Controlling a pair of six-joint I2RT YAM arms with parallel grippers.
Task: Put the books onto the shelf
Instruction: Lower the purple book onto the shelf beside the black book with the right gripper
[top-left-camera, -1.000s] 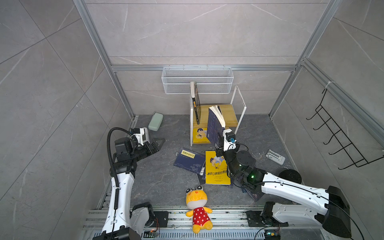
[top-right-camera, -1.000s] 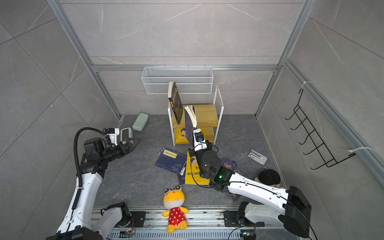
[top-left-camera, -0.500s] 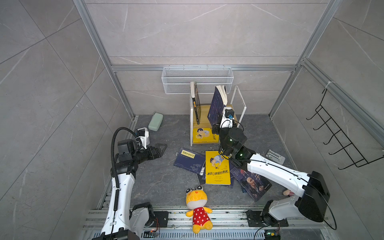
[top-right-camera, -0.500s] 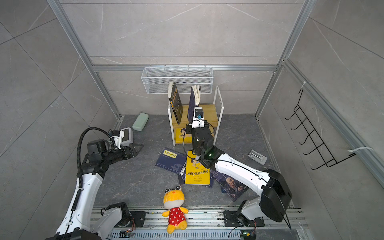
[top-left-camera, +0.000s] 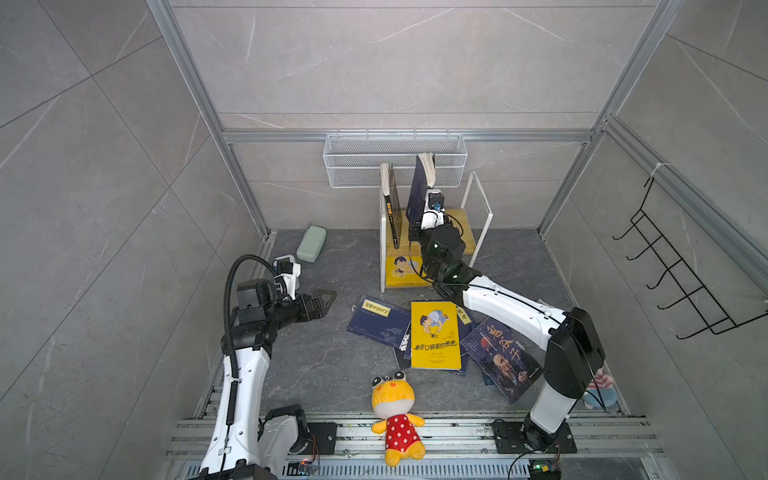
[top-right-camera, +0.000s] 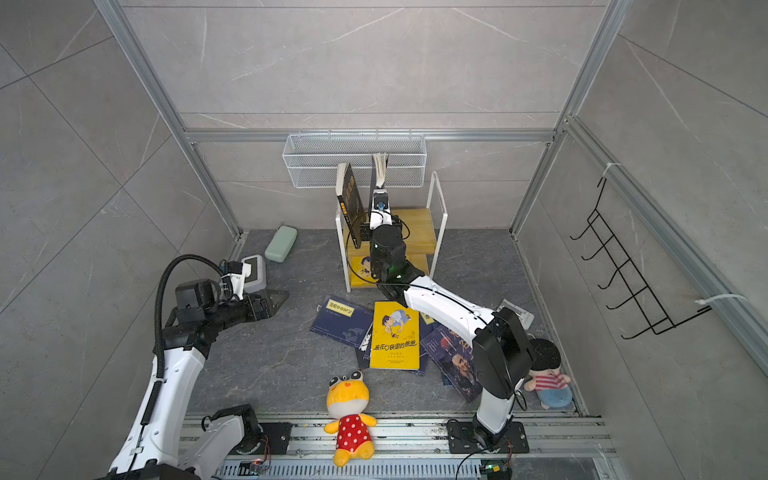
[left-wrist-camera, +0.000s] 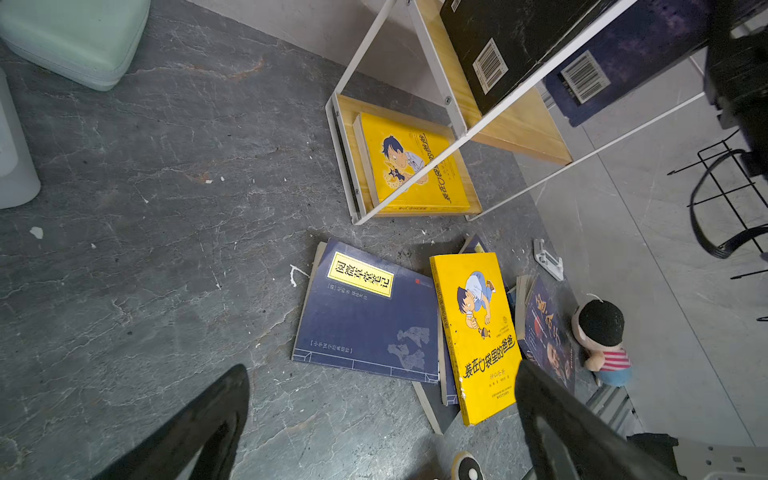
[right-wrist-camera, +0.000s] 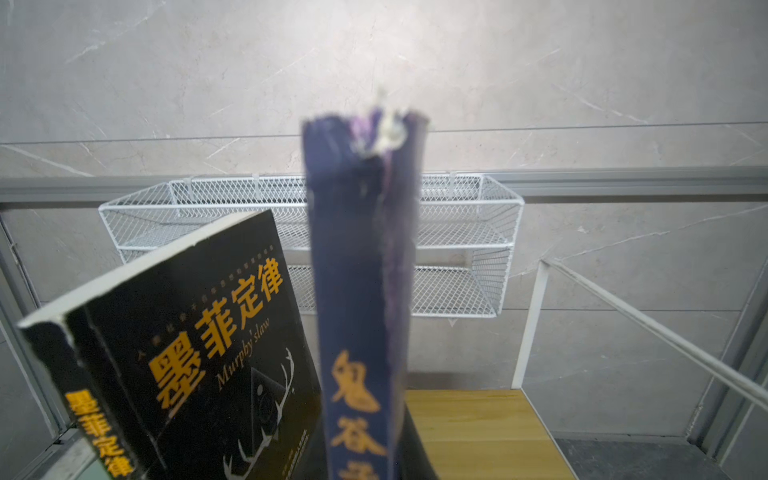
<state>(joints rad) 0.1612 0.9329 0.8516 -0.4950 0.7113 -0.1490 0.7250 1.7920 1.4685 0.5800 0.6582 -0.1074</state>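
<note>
Left arm (top-left-camera: 243, 374) and right arm (top-left-camera: 509, 309): white links, black joints. Black corrugated conduit (top-left-camera: 227, 299) loops along the left arm.

Upright navy book (right-wrist-camera: 357, 291) had a navy spine, orange characters and a frayed purple-white top. Black book (right-wrist-camera: 199, 357), at its 9 o'clock in both top views, had an orange title, white antler graphic and white page edge. Shelf (top-left-camera: 467, 220) was light yellow wood boards on a white frame. Lower-tier book (top-left-camera: 401, 270) was bright yellow with a dark-haired cartoon boy. Floor book (top-left-camera: 435, 334), at 6 o'clock of the shelf, was yellow too, with a black title and a boy in pale blue. Labelled book (top-left-camera: 376, 320), at its 9, was navy with a yellow label. Face book (top-left-camera: 503, 357), at its 3, was navy with an orange title and an old man's face. Basket (top-left-camera: 395, 160) was white mesh. Plush (top-left-camera: 395, 411) had a yellow head and a red dress with white dots. Case (top-left-camera: 311, 249) was mint green. Floor (top-left-camera: 316, 365) was dark grey with pale veining.
</note>
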